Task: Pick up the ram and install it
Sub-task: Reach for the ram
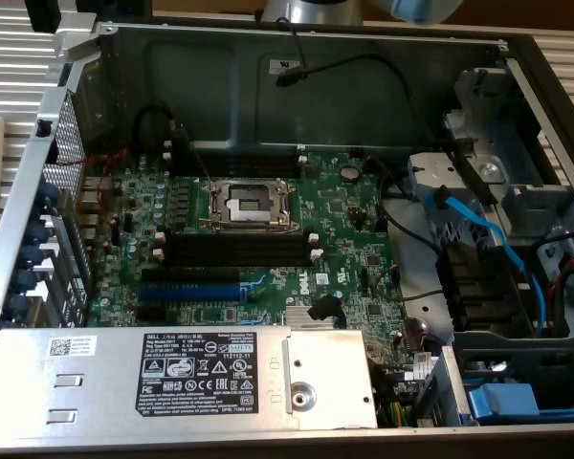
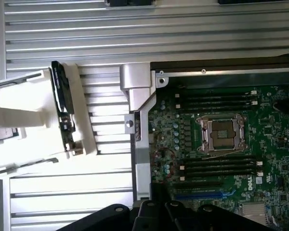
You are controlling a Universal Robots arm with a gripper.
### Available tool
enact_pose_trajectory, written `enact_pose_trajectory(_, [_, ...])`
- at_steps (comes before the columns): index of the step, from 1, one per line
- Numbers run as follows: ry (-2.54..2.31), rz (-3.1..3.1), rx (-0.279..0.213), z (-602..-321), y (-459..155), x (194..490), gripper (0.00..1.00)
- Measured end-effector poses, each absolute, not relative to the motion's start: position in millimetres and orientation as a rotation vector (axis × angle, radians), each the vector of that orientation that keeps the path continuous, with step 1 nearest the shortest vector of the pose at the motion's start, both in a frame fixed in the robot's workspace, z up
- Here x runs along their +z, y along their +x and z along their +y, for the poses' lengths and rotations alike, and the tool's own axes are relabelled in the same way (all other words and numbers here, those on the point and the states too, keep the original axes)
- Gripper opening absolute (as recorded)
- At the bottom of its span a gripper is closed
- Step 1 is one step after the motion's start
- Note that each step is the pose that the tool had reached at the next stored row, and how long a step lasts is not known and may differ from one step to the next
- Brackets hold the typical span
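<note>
Lab bench: opened computer case [image 1: 517,57]

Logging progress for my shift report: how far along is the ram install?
Nothing looks done yet. The ram lies in its white holder outside the case, with nothing gripping it. The black slots beside the socket stand empty, so pickup and install both remain.

I've got the exterior view close over the open case [image 1: 220,96], slanting down across the motherboard [image 1: 349,225]. The wrist view looks straight down from higher, with the gripper [image 2: 156,214] near the motherboard's edge. Both catch the CPU socket [image 1: 249,203] and black slots [image 1: 234,251].
</note>
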State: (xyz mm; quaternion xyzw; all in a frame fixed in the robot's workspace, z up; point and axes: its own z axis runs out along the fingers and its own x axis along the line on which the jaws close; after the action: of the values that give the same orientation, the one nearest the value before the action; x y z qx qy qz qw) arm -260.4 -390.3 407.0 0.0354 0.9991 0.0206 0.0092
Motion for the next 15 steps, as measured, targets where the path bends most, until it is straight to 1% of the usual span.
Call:
enact_pose_trajectory(6, [0.111,3.121,0.090,-390.3,-287.9,407.1,0.10])
enact_pose_trajectory(15, [0.114,3.162,0.098,-390.0,-328.9,407.8,0.10])
